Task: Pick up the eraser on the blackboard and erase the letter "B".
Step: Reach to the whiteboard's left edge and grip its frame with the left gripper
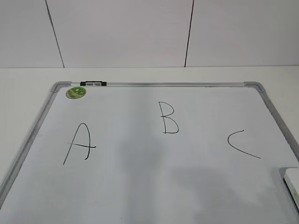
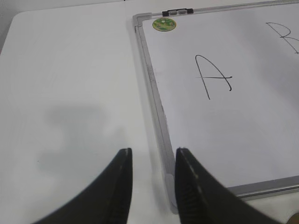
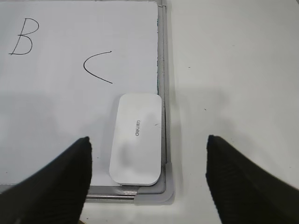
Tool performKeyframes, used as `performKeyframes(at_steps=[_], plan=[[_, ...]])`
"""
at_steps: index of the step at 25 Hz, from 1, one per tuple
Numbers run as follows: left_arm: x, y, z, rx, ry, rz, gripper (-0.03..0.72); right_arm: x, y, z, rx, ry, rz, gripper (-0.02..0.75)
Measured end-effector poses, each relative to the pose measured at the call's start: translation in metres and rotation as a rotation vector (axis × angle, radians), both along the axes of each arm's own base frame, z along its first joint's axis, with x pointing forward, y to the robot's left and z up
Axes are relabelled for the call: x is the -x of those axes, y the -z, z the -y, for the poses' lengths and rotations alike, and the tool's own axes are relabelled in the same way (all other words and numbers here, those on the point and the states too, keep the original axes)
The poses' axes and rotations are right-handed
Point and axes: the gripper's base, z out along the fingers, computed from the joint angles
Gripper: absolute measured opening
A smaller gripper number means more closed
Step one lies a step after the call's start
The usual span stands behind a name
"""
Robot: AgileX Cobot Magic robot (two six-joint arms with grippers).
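Observation:
The blackboard [image 1: 154, 186] is a white board with a silver frame, lying flat on the table. The letter "B" [image 1: 168, 117] is drawn in its upper middle, and it also shows in the right wrist view [image 3: 22, 37]. The eraser [image 3: 136, 138] is a white rounded block lying flat in the board's near right corner; its edge shows in the exterior view [image 1: 293, 182]. My right gripper [image 3: 148, 161] is wide open above the eraser, its fingers apart on either side. My left gripper [image 2: 153, 161] is open and empty above the board's near left corner.
A black "A" [image 1: 79, 143] and a curved "C" [image 1: 242, 143] flank the B. A round green sticker [image 1: 75, 92] sits at the board's far left corner by a black clip [image 1: 93, 83]. White table [image 2: 70, 93] surrounds the board. A tiled wall [image 1: 140, 32] stands behind.

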Motion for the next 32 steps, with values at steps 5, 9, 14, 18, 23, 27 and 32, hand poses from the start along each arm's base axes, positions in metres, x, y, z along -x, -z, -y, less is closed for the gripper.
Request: performKeyframes(at_steps=[5, 9, 14, 18, 23, 27, 32], plan=[[0.0, 0.0, 0.0, 0.0, 0.0, 0.0, 0.237, 0.0, 0.0, 0.0, 0.0, 0.0, 0.0, 0.584], [0.0, 0.0, 0.0, 0.0, 0.0, 0.0, 0.237, 0.0, 0.0, 0.0, 0.0, 0.0, 0.0, 0.584], [0.0, 0.0, 0.0, 0.0, 0.0, 0.0, 0.237, 0.0, 0.0, 0.0, 0.0, 0.0, 0.0, 0.584], [0.0, 0.0, 0.0, 0.0, 0.0, 0.0, 0.237, 0.0, 0.0, 0.0, 0.0, 0.0, 0.0, 0.584], [0.0, 0.0, 0.0, 0.0, 0.0, 0.0, 0.237, 0.0, 0.0, -0.0007, -0.007, -0.005, 0.0, 0.584], [0.0, 0.0, 0.0, 0.0, 0.0, 0.0, 0.237, 0.0, 0.0, -0.0025, -0.024, -0.017, 0.0, 0.584], [0.0, 0.0, 0.0, 0.0, 0.0, 0.0, 0.237, 0.0, 0.0, -0.0027, -0.027, -0.019, 0.0, 0.584]])
